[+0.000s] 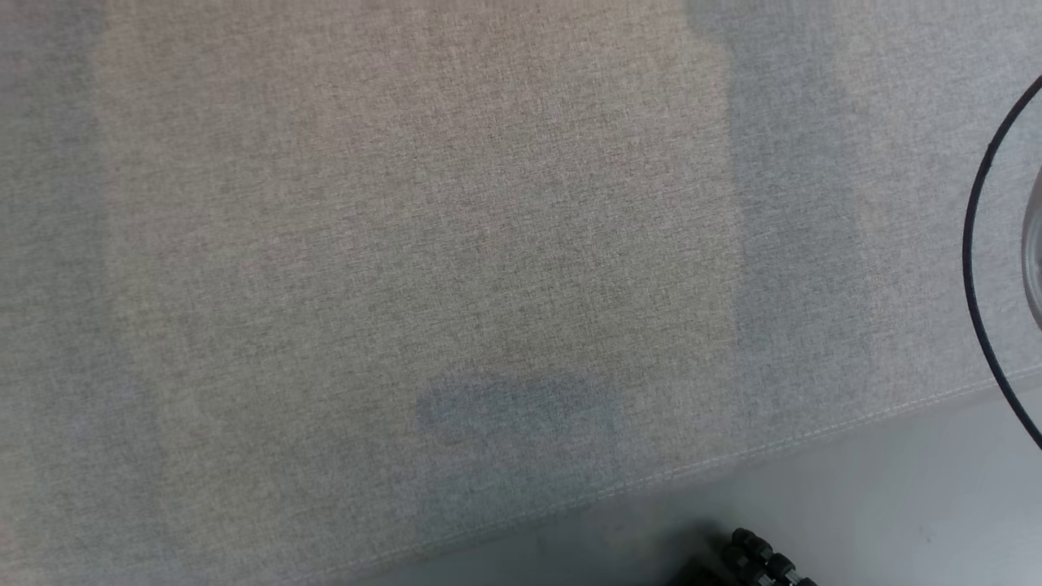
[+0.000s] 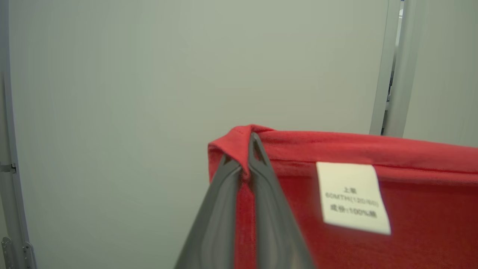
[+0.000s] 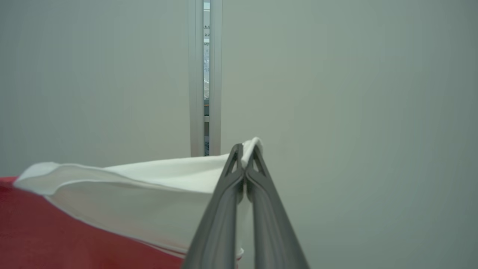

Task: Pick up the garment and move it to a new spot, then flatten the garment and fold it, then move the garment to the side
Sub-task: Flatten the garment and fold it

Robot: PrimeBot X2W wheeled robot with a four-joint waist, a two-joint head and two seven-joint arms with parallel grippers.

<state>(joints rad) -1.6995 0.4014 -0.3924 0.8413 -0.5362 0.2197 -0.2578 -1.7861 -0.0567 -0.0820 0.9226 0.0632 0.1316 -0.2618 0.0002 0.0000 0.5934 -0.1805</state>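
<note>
**Two thin pinches carry the whole garment**

Both tools are clamped on cloth. The left tool (image 2: 241,149) has its fingers closed on a bunched corner of the red garment (image 2: 429,209), just beside the white care label (image 2: 353,196). The right tool (image 3: 246,147) nips a small peak of the garment's white part (image 3: 142,186). The garment is stretched between them in the air, in front of pale wall panels, and looks to be well above the grey cloth-covered tabletop (image 1: 488,244).

Each hold takes very little fabric near an edge, so a quick swing or the arms pulling apart could tug a corner free. One dropped corner would probably leave the garment dangling from the other tool. The white part sags in loose folds, so lowering it unevenly would likely set creases into it on the tabletop. A dark cable (image 1: 977,268) curves across the tabletop's right edge, where cloth could snag.
</note>
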